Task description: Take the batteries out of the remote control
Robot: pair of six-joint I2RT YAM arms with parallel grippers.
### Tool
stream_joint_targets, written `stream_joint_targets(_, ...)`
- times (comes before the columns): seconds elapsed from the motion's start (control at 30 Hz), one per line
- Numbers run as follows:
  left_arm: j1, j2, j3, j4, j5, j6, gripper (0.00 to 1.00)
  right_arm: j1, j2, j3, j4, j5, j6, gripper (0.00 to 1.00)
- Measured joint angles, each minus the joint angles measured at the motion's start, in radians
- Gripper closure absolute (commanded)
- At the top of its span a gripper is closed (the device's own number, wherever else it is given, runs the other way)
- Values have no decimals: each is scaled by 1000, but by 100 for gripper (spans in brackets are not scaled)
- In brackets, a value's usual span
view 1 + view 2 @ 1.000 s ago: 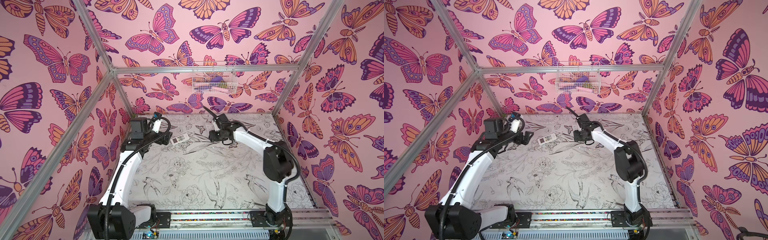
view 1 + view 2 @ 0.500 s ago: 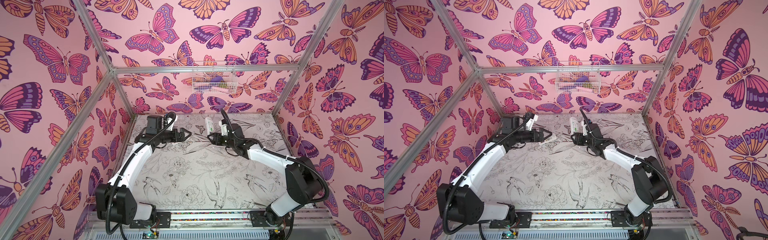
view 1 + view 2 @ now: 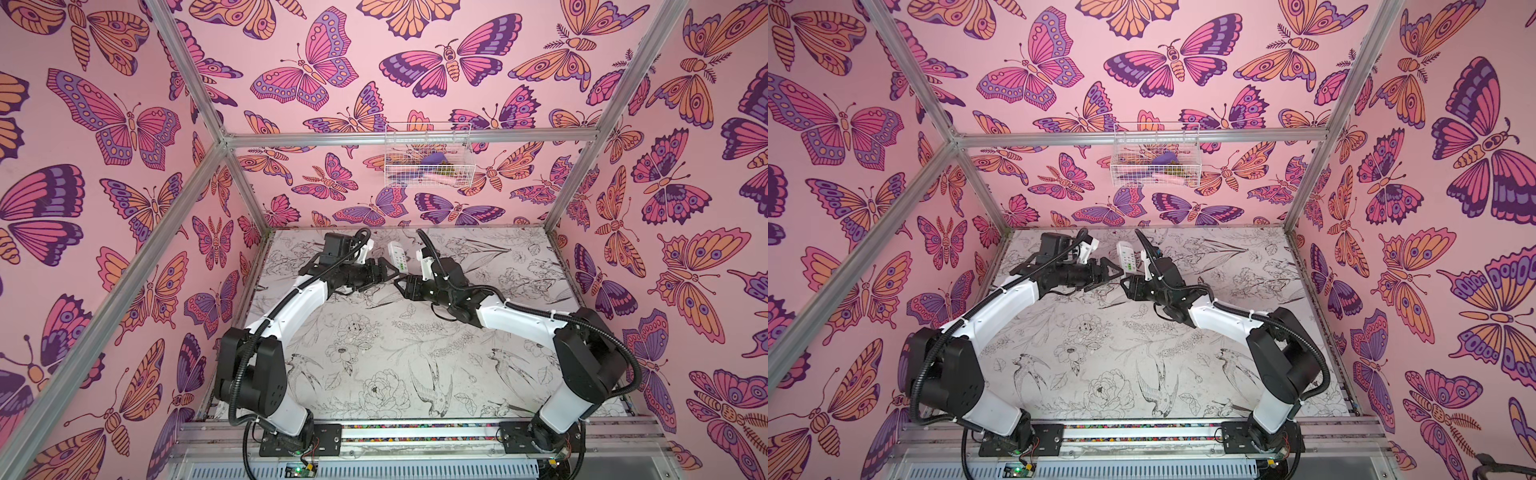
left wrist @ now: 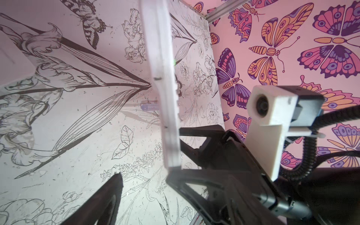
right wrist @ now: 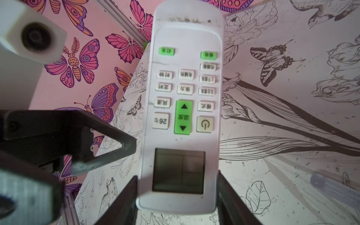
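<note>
The remote [image 5: 185,97] is a white, slim bar with rounded ends. Its face carries a dark blank display, a column of pale keys, and several bright green keys. It is lifted off the tabletop [image 3: 374,357] over the middle of the far part, shown in both top views [image 3: 397,257] [image 3: 1126,257]. It stands nearly on end, display end lowest, clamped there across its width by the right end effector [image 5: 177,175]. The left wrist view shows only its thin side edge [image 4: 161,78].
</note>
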Motion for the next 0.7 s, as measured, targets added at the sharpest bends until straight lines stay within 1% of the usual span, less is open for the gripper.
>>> stream_joint_targets(0.1,-7,17,24,16,0,-14,32,8,14,11,0,0,1,51)
stream_joint_targets(0.17,-7,29,33,24,0,-21,37,14,18,21,0,0,2,51)
stream_joint_targets(0.3,-7,51,34,29,-8,-27,38,28,19,39,5,0,2,51)
stream_joint_targets(0.37,-7,59,34,28,-14,-27,41,34,19,41,15,0,2,51)
stream_joint_targets(0.47,-7,61,34,29,-19,-31,52,38,20,42,20,0,2,51)
stream_joint_targets(0.63,-7,61,34,34,-29,-32,67,39,26,42,21,1,2,51)
stream_joint_targets(0.7,-6,61,33,33,-40,-27,75,40,28,42,25,3,2,50)
